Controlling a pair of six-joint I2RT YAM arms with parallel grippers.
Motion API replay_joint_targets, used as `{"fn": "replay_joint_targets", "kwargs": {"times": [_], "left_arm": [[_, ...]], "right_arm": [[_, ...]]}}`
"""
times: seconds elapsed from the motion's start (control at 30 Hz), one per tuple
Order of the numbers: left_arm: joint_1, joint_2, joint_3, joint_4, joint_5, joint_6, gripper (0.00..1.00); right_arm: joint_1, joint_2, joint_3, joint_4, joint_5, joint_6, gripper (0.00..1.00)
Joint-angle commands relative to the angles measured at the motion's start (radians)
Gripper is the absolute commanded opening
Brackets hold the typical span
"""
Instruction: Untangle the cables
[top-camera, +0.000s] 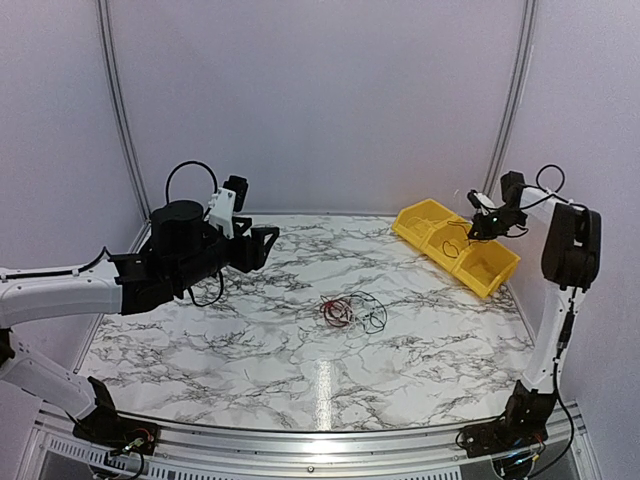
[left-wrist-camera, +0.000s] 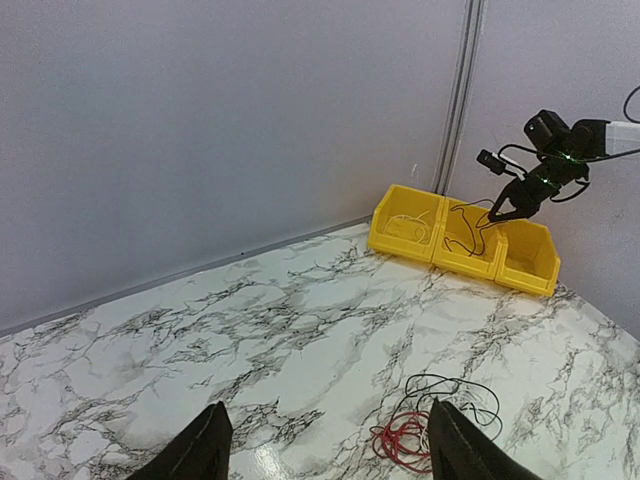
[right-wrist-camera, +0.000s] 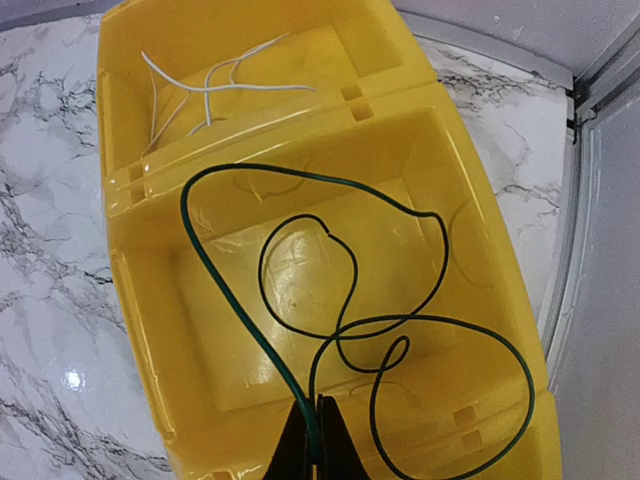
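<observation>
Right pincer (right-wrist-camera: 318, 440) is clamped on a dark cable (right-wrist-camera: 355, 275), dangling it over the middle compartment of the yellow bin (right-wrist-camera: 140, 300). Left pincer (left-wrist-camera: 325, 450) hovers empty above the bench (top-camera: 250, 350), jaws apart, near the red-and-black tangle (top-camera: 350, 312). The risk: on release those springy loops could drape over a divider, spill past the rim, or snag a fingertip. No readable writing anywhere.

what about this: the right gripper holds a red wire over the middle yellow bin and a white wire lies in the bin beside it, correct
Not quite: in the right wrist view the wire in the right gripper is dark green, not red. It does hang over the middle yellow bin, with a white wire in the bin beside it.
</observation>
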Motion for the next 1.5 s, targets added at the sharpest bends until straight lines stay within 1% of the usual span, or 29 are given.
{"fn": "replay_joint_targets", "kwargs": {"times": [0.0, 0.33, 0.53, 0.67, 0.77, 0.97, 1.1, 1.27, 1.47], "left_arm": [[-0.006, 0.006, -0.008, 0.027, -0.011, 0.014, 0.7], [-0.005, 0.005, -0.008, 0.027, -0.01, 0.015, 0.7], [-0.009, 0.002, -0.009, 0.027, -0.008, 0.015, 0.7], [-0.01, 0.002, -0.009, 0.027, -0.008, 0.017, 0.7], [-0.011, 0.001, -0.009, 0.027, -0.008, 0.017, 0.7], [-0.011, 0.001, -0.008, 0.027, -0.006, 0.018, 0.7], [-0.012, 0.004, -0.008, 0.027, -0.004, 0.017, 0.7], [-0.014, 0.004, -0.009, 0.027, -0.005, 0.019, 0.7], [-0.015, 0.004, -0.009, 0.027, -0.002, 0.019, 0.7]], "right_arm": [[0.053, 0.043, 0.12, -0.109, 0.136, -0.082, 0.0], [0.106, 0.134, 0.218, -0.144, 0.268, -0.123, 0.0], [0.11, 0.199, 0.296, -0.209, 0.281, -0.13, 0.0], [0.114, 0.198, 0.298, -0.237, 0.299, -0.139, 0.0], [0.116, 0.175, 0.277, -0.256, 0.304, -0.147, 0.12], [0.127, 0.076, 0.215, -0.253, 0.305, -0.148, 0.26], [0.152, 0.036, 0.214, -0.273, 0.343, -0.158, 0.31], [0.186, 0.016, 0.225, -0.273, 0.364, -0.168, 0.32], [0.196, 0.051, 0.273, -0.231, 0.367, -0.162, 0.36]]}}
